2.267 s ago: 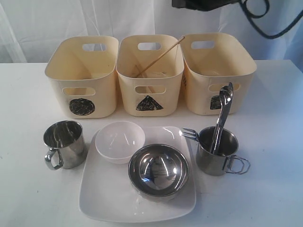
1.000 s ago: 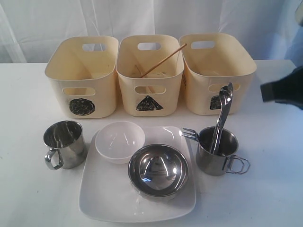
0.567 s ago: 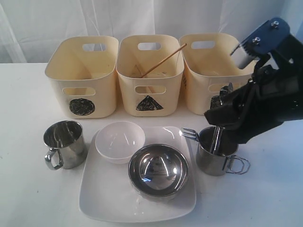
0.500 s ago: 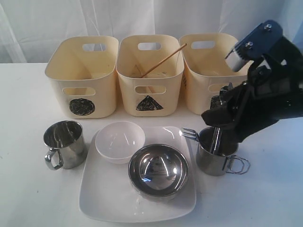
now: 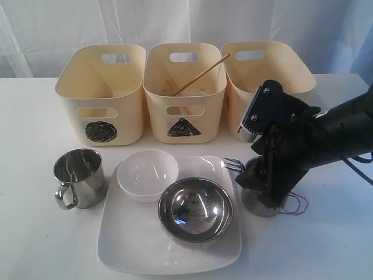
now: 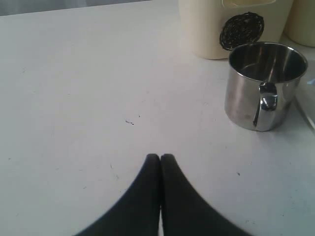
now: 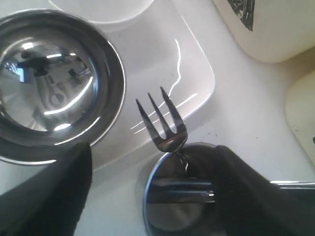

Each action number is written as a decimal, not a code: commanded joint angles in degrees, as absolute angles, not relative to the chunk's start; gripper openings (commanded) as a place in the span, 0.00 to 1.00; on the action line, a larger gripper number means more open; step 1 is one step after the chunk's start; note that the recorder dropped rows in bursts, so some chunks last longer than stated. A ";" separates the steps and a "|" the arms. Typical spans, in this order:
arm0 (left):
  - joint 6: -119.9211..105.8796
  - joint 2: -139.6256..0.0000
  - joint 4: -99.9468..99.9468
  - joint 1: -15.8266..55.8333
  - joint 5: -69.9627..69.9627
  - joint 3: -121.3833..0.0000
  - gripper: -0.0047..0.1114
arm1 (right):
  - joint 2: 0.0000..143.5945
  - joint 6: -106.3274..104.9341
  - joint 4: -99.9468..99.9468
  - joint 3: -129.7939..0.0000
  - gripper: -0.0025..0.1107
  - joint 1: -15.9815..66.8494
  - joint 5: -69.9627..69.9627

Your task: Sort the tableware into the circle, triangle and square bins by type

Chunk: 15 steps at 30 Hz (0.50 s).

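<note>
**Left wrist view: closed end effector over bare bench, mug beyond**

The left end effector (image 6: pixel 160 158) has its two dark fingers (image 6: pixel 147 196) pressed together, tips meeting with no gap, and nothing is held between them. They sit above a bare stretch of the white bench (image 6: pixel 74 98), which carries a few tiny dark specks (image 6: pixel 129 122). Well apart from the tips, a steel mug (image 6: pixel 263 86) stands upright and empty, with its handle facing the camera. Just behind the mug is a cream bin (image 6: pixel 206 29) with a black scribbled circle (image 6: pixel 241 28) on its wall. A second cream bin (image 6: pixel 301 22) shows at the frame edge
</note>
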State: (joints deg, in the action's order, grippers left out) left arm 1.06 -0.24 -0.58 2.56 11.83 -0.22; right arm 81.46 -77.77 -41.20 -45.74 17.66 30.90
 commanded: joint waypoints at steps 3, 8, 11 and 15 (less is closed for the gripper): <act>1.26 0.00 -0.79 2.44 11.62 0.00 0.04 | 84.94 -80.78 -42.85 -45.60 0.59 17.73 27.13; 1.26 0.00 -0.79 2.44 11.62 0.00 0.04 | 87.66 -80.95 -43.89 -45.60 0.59 17.73 24.42; 1.26 0.00 -0.79 2.44 11.62 0.00 0.04 | 89.23 -81.20 -44.02 -45.60 0.59 17.73 22.71; 1.26 0.00 -0.79 2.44 11.62 0.00 0.04 | 90.78 -83.69 -47.18 -45.60 0.59 17.73 22.47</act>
